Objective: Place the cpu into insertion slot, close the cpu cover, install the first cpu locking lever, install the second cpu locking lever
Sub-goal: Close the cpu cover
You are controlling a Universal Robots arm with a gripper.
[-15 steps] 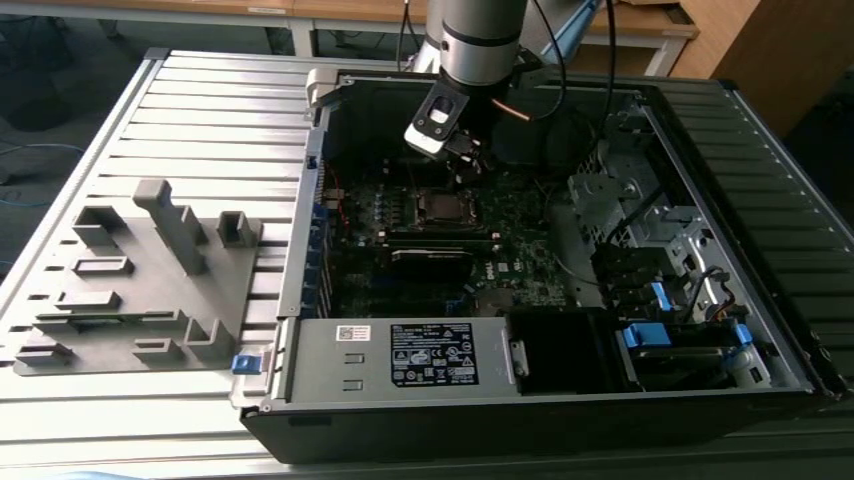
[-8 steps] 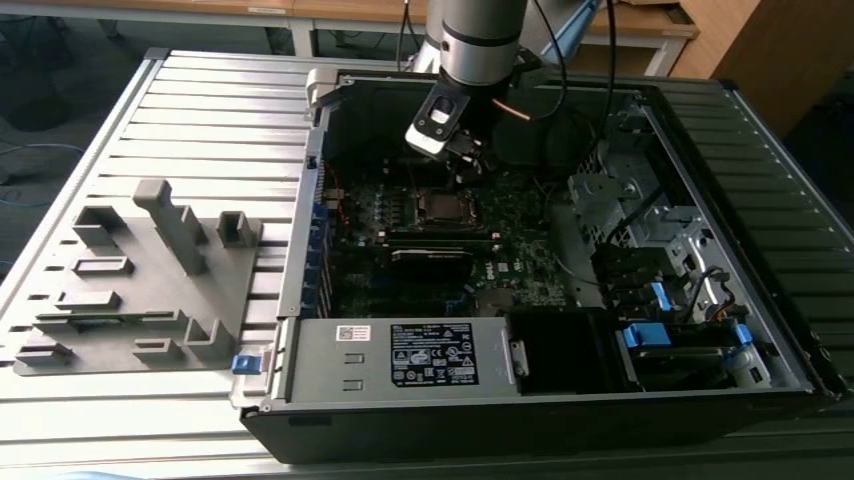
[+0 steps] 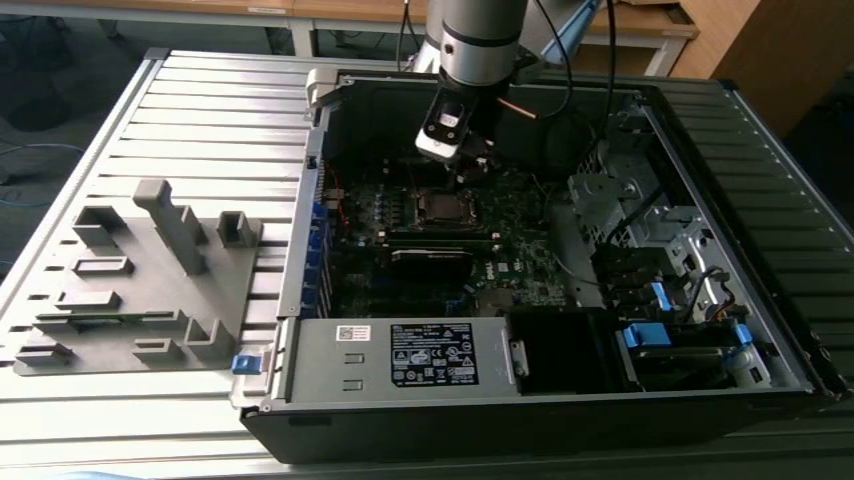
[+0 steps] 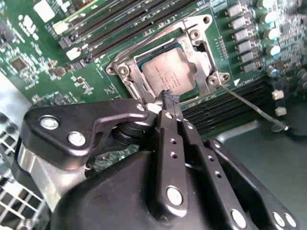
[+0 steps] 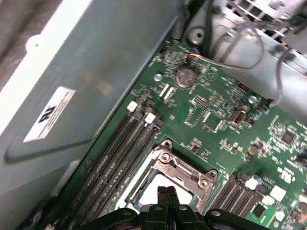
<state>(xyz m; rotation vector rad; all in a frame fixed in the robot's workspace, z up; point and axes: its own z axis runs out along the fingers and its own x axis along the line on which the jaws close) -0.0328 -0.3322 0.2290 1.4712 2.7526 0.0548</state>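
The cpu (image 4: 170, 74), a flat square with a dull grey top, lies in the insertion slot (image 3: 438, 207) on the green motherboard. The silver cpu cover (image 4: 204, 64) lies down around it, its window framing the chip. My gripper (image 4: 169, 98) is shut, its thin black fingertips pressed together with nothing between them, right at the near edge of the cover. In the first wrist view the gripper (image 5: 165, 191) stands over the cpu (image 5: 152, 195) and cover (image 5: 187, 170). A thin silver locking lever (image 4: 252, 108) sticks out free from one socket corner. In the exterior view the gripper (image 3: 463, 165) hangs just behind the slot.
Black memory slots (image 4: 129, 28) run along one side of the socket, more (image 4: 225, 103) along the other. The open computer case (image 3: 307, 180) walls in the board; a labelled power supply box (image 3: 400, 355) sits at its front. A grey fixture (image 3: 147, 280) lies at the exterior view's left.
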